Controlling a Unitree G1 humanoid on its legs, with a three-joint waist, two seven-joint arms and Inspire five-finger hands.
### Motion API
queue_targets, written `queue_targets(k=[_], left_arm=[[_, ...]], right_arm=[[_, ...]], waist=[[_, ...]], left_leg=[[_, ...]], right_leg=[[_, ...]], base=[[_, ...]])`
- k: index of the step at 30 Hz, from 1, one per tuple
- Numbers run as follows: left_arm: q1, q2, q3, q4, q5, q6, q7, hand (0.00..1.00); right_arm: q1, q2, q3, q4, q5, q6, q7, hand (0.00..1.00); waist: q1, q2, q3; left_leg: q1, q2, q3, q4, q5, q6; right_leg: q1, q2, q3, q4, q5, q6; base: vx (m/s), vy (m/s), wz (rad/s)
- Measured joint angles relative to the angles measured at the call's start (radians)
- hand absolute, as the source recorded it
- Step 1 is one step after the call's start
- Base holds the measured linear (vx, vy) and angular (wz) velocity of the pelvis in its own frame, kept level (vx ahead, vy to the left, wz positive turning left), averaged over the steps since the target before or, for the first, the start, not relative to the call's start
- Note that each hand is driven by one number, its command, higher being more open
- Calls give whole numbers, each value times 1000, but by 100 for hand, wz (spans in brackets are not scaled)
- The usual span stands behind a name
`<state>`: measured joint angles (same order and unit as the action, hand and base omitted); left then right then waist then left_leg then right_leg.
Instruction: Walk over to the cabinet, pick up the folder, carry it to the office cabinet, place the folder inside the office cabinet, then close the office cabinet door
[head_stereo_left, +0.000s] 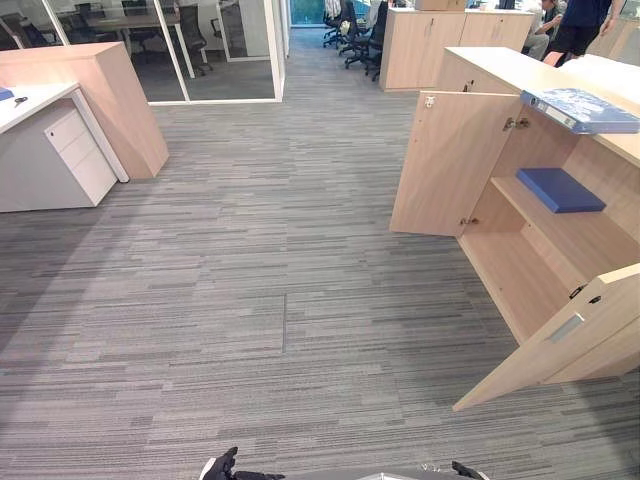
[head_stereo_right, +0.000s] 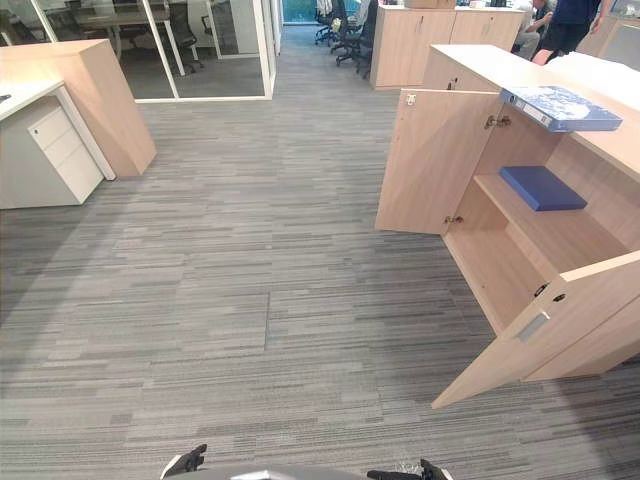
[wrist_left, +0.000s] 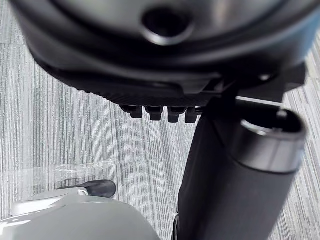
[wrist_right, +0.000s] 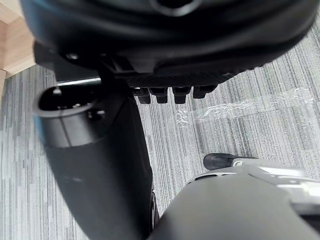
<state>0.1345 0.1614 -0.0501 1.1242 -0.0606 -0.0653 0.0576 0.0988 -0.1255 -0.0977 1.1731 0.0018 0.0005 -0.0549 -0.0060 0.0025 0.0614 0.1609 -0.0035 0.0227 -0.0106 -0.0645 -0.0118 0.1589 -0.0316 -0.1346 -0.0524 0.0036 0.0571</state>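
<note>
Marbled blue folder (head_stereo_left: 580, 108) atop pale woodgrain cabinet (head_stereo_left: 490, 62); left hand (wrist_left: 165, 50), right hand (wrist_right: 175, 45) slack-fingered, empty.

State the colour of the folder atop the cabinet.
Folder: mottled blue and white; best in right eye view.

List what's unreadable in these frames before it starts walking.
Open cabinet: the lower compartment's near end sits behind the near door; its right part is cut by the eye views' right edge.
Blue folder on the shelf, patterned folder on top: labels too small to read.
Blue thing on the left desk: cut by the left edge, unidentifiable.
People at the back: cut by the top edge.
</note>
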Motion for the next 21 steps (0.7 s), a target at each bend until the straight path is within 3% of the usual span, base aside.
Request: queue_targets(k=[21], left_arm=[[9,0,6,2,-24,0,-6,100]], right_arm=[[1,0,-3,1,5,-2,0,100]], waist=[[0,-1,21]], left_leg=[[36,-1,5,-49,18,5]], right_leg=[[16,1,-2,-11,-1,9]], base=[[-5,-2,0]])
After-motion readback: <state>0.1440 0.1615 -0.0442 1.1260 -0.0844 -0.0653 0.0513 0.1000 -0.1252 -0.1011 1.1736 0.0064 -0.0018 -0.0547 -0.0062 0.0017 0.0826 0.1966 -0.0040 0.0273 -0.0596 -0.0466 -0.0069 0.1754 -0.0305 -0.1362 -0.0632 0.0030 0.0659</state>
